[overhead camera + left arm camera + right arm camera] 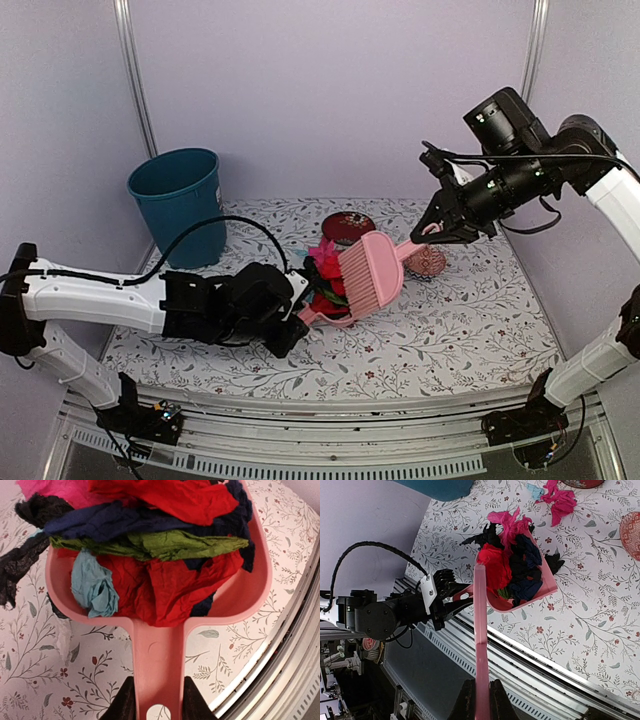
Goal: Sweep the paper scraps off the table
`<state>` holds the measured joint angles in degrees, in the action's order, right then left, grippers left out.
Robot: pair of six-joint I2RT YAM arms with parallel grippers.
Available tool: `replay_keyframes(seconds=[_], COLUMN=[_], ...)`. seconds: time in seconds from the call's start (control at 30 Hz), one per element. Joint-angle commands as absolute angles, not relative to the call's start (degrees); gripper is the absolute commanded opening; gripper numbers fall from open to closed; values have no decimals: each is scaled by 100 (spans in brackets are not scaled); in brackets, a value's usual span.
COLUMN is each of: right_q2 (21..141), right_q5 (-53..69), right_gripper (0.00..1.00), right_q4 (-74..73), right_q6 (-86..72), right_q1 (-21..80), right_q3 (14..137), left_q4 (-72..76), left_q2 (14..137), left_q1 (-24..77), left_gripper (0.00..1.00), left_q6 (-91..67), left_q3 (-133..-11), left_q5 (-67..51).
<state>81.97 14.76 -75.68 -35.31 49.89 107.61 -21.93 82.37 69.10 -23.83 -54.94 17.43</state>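
Currently: left end effector [159, 696], fingers clamped on the handle of the pink dustpan [235, 600]. The pan is heaped with paper scraps [165, 575], over the table [40, 680] near its front edge. Right end effector [482, 700], fully closed on the pink brush [372, 275] handle. A few more scraps lie loose on the table.

I can read no text, label, brand or number in any view. The surface [470, 330] carries only its printed leaves and small red flowers. The pink dustpan [160, 650] held above it is plain, apart from a faint round moulded mark on its handle that I cannot make out. The pink brush [372, 272] just above the dustpan shows no writing either.
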Motion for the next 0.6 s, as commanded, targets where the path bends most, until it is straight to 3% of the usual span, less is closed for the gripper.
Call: replay_keyframes(seconds=[0.0, 0.27, 0.57], right_q2=[7872, 6956, 6937], right_q5=[1076, 107, 188], right_gripper=[2, 1, 1], right_q4=[-7360, -6517, -6023], right_q6=[-3656, -3627, -3407], right_q1=[4815, 4179, 4123], right_q3=[11049, 10234, 9278], left_q4=[-2011, -2334, -3157], left_q2=[7944, 7531, 7251], left_q1=[6699, 6223, 5555], left_gripper=[1, 1, 0], left_q6=[-2517, -2385, -2286], left_q3=[-5438, -5729, -6684], left_q5=[1938, 2179, 2398])
